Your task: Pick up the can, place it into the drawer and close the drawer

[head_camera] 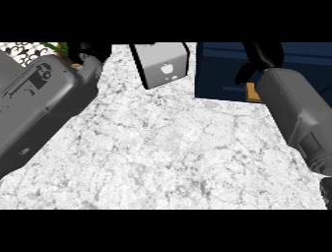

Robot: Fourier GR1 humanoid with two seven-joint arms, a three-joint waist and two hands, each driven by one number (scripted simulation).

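We look steeply down on a white marbled table (161, 157) with both grey forearms reaching up across it.

Our right hand (259, 56) shows black at the top right, over the dark blue drawer (299, 66). Its fingers hang down toward the drawer's near edge, one of them curled at the tip, but we cannot tell whether they are closed on anything. Just below that hand, beside the wrist, a small orange-brown patch (252, 92) shows against the blue; we cannot tell what it is. A similar patch shows at the far right edge of the drawer.

We cannot pick out the can with any certainty, so we cannot say which way its long axis points.

Our left hand (88, 51) sits at the top left, mostly cut off by the view's edge, and we cannot tell how its fingers stand. Just beside it, to its left, are green leaves (58, 48) and a black-and-white patterned surface (19, 51).

Between the two hands, nearer the left one, stands a tilted grey box with a pale apple-shaped mark (162, 64), close beside the drawer's left side.
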